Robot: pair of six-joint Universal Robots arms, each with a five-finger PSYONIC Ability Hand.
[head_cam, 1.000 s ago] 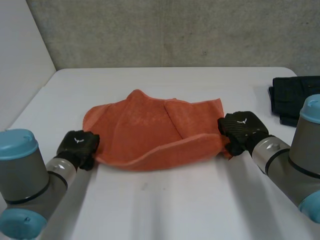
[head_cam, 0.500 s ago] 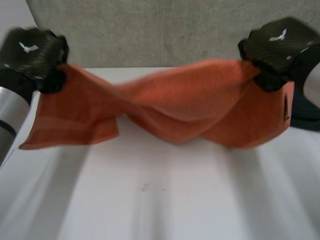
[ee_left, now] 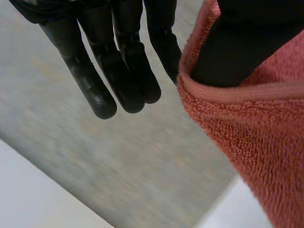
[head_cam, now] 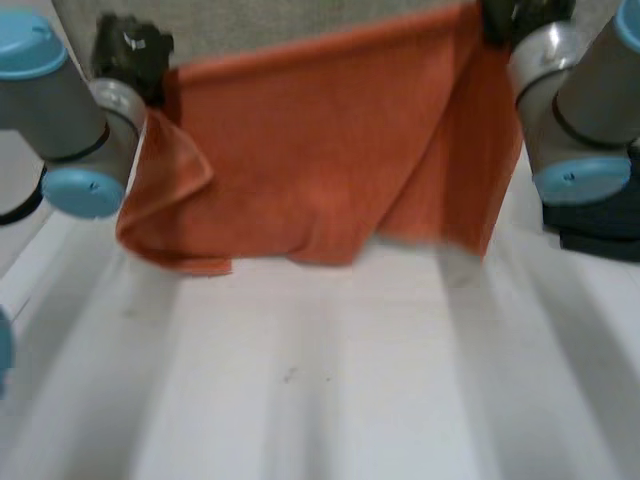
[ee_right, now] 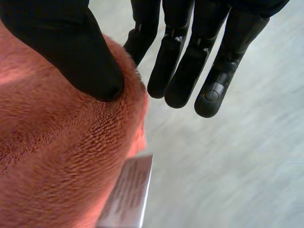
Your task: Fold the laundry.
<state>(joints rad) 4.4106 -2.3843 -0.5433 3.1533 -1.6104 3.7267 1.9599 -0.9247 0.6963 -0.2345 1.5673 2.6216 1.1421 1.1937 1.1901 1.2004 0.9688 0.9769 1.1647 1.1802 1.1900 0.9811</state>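
Left hand (head_cam: 131, 48): is pinching the upper left corner of the orange towel (head_cam: 320, 150), raised high at the far left. In the left wrist view its thumb (ee_left: 237, 42) is pressing into the hemmed edge with the nearest finger against the cloth. The other fingers (ee_left: 118, 76) are reaching out straight and are holding nothing.
Right hand (head_cam: 525, 12): is pinching the upper right corner, raised high at the far right. In the right wrist view its thumb (ee_right: 76, 47) is bearing down on the pile, and the rest of its fingers (ee_right: 190, 61) are stretching straight past the cloth's edge.
Orange towel: is hanging in the air between the two hands, spread wide, its top edge running taut and rising slightly toward the right. Its left side is folding over on itself in a loose flap, and its bottom edge is hanging uneven. Whether that edge is touching the counter (head_cam: 320, 390) is not clear.
Tag (ee_right: 127, 190): is sticking out of the towel's edge near the right hand's thumb.
Arms: the left arm (head_cam: 50, 110) and the right arm (head_cam: 600, 100) are flanking the towel.
Dark folded cloth (head_cam: 605, 232): is lying on the counter at the right, partly behind the right arm, apart from the towel.
Wall (head_cam: 300, 20): grey, is standing at the counter's far side, behind the towel.
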